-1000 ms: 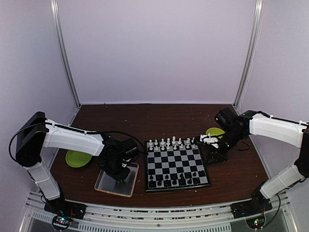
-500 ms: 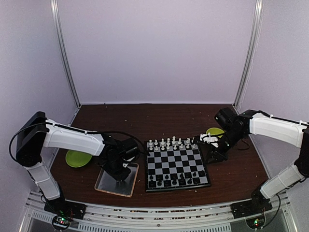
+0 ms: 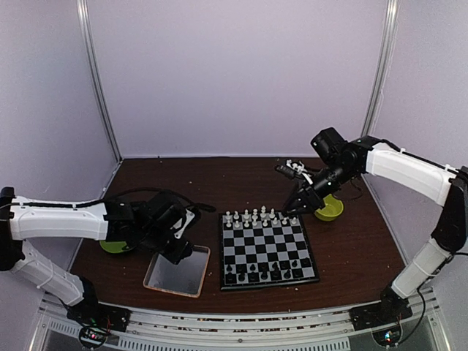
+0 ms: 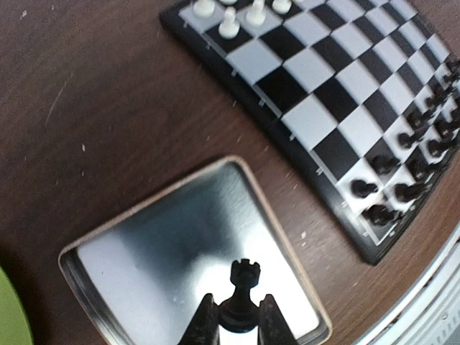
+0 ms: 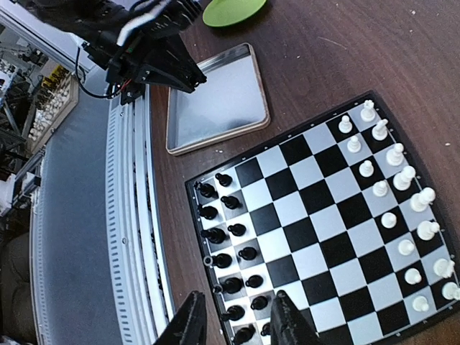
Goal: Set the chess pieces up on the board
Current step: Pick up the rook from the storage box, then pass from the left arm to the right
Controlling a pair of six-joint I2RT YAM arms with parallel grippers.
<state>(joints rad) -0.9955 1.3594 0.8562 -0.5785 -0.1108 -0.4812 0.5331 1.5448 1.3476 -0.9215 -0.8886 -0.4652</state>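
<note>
The board (image 3: pixel 267 247) lies at the table's middle. White chess pieces (image 3: pixel 259 217) fill its far rows and black pieces (image 3: pixel 267 273) its near rows. My left gripper (image 3: pixel 178 247) hangs over the shiny metal tray (image 3: pixel 175 276) left of the board. In the left wrist view it (image 4: pixel 238 315) is shut on a black rook (image 4: pixel 244 287) by its base, above the tray (image 4: pixel 144 244); the board (image 4: pixel 323 93) lies beyond. My right gripper (image 3: pixel 290 168) is raised high above the board's far right side. In the right wrist view it (image 5: pixel 237 320) is open and empty over the black rows (image 5: pixel 230 237).
A green plate (image 3: pixel 111 246) lies left of the tray, partly behind my left arm. A green bowl (image 3: pixel 329 210) stands right of the board's far corner. The tray (image 5: pixel 215 97) holds nothing loose that I can see.
My left gripper has risen from the tray, holding the black rook. My right gripper has lifted up, left and back from beside the board's right edge.
</note>
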